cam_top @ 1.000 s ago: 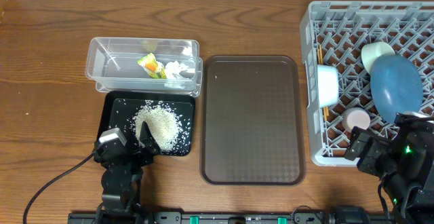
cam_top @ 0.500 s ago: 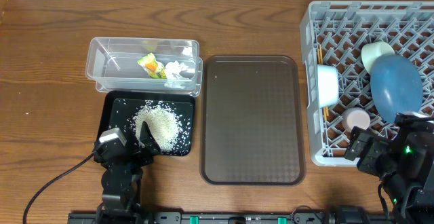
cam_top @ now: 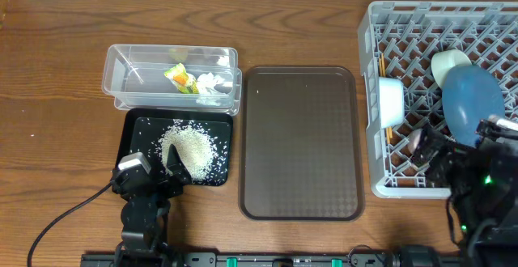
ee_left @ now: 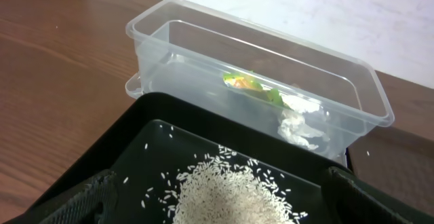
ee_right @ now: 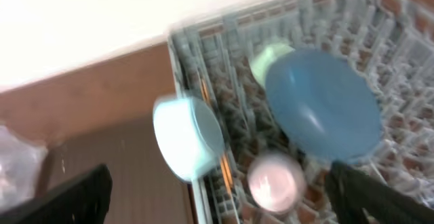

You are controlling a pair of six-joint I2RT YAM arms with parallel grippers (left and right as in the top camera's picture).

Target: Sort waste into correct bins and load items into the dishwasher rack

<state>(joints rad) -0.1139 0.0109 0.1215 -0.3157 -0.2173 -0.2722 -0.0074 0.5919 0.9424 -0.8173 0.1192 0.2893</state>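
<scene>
**Both hands spread wide and empty; waste binned, dishes in the rack**

Overhead: the left hand [cam_top: 155, 174] sits at the near edge of the black tray [cam_top: 133, 129], with the rice [cam_top: 190, 147] heaped just ahead of it. Beyond the tray from this hand, right against its far edge, stands the clear tub [cam_top: 121, 79]. It holds the snack wrapper [cam_top: 180, 77] and the tissue [cam_top: 212, 83] side by side. Off to this hand's right lies the brown tray [cam_top: 299, 141] on the table [cam_top: 48, 57].

The right hand [cam_top: 437, 150] hangs over the near part of the dishwasher rack [cam_top: 405, 16]. The pink cup [cam_top: 415, 140] is at its tip, partly hidden by it. The blue bowl [cam_top: 471, 99] is just ahead, with the mint bowl [cam_top: 447, 61] beyond that. The white bowl [cam_top: 391, 99] is ahead to the left by the rack wall, beside the chopsticks [cam_top: 380, 66].

Left wrist: the fingers [ee_left: 88, 197] stand far apart at the lower corners and hold nothing. Rice lies between them, and the tub is ahead.

Right wrist: the picture is blurred. The fingers [ee_right: 74, 197] are spread wide and empty. The cup is just ahead between them, the white bowl ahead-left and the blue bowl ahead-right.
</scene>
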